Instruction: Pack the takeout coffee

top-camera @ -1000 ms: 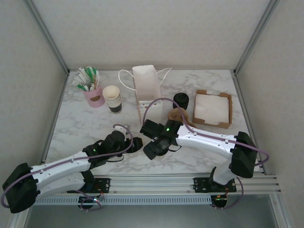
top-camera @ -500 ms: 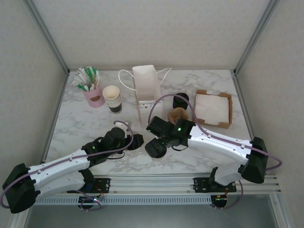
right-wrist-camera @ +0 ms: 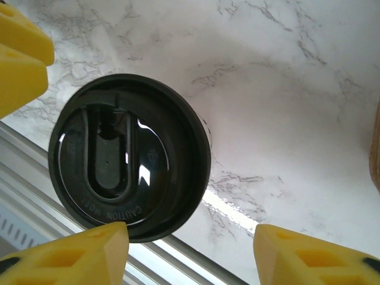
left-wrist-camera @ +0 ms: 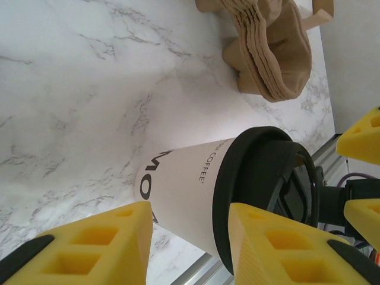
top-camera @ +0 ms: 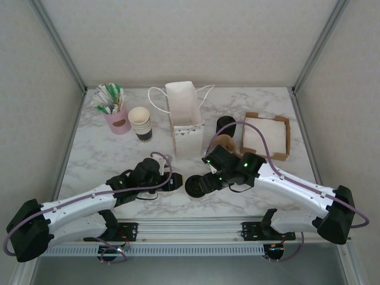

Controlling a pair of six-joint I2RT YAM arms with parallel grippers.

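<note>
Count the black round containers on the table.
2. The takeout coffee sits near the front edge, at centre; a black cylinder sits further back, between the white bag and the cardboard box. More could be hidden inside the bag.

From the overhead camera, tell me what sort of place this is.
Probably a mock coffee takeout counter inside a robot test cell: a lidded takeout coffee on a marble-look table, a handled white paper bag, a stack of paper cups and a box of napkins.

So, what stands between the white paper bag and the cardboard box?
In the top view, a black cylinder and a brown cardboard stack stand between bag and box.
</note>
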